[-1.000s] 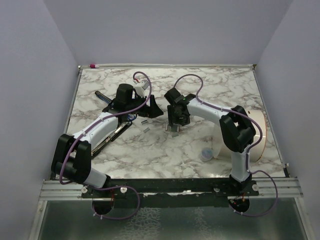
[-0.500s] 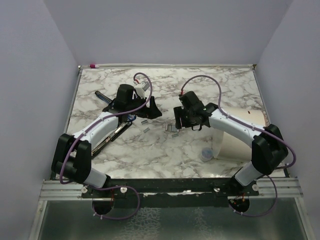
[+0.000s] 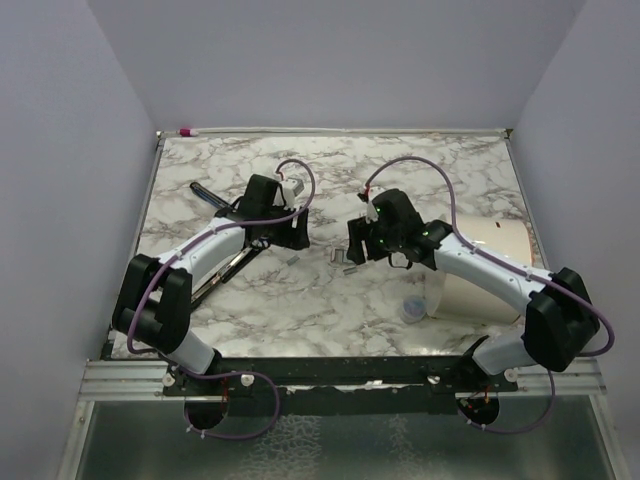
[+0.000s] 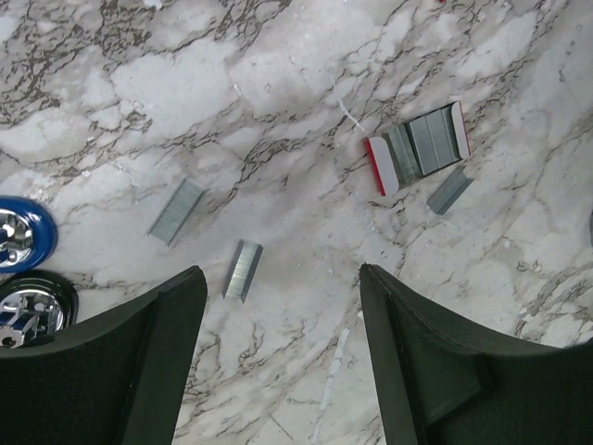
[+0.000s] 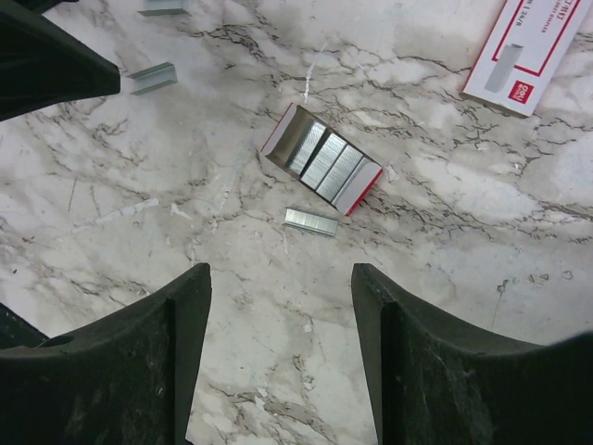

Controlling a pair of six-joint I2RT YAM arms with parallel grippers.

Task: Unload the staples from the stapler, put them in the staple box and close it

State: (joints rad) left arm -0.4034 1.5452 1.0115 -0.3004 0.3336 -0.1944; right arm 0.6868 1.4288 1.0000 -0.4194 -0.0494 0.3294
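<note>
Grey-veined white marble for the table top (image 4: 111,74), strewn with loose staples (image 4: 244,270), short silvery-grey metal strips; in the left wrist view one strip flat on the stone at the mouth of the gap between the fingers; another strip (image 4: 176,210) farther left; a third strip (image 4: 449,189) just beside a small open white tray with red ends (image 4: 422,148), itself packed with more grey strips side by side; black two-fingered left gripper (image 4: 278,271) over the marble, jaws spread wide, nothing between them, nothing held; at that view's left edge, cut off by the frame, a blue-rimmed round piece (image 4: 37,232) and a black-rimmed round piece (image 4: 42,295), both with shiny metal centres, otherwise not identifiable; black two-fingered right gripper (image 5: 278,269) also spread wide and empty, pointed toward the same tray; a single strip (image 5: 310,222) just beside the tray's red end, apart from it; two more strips toward the upper left of the right wrist view, near the left gripper's dark bulk; flat white box with pink-red print (image 5: 533,42) at that view's upper right corner, well apart from the tray; from above, both grippers near mid-table, turned toward each other, not touching.
</note>
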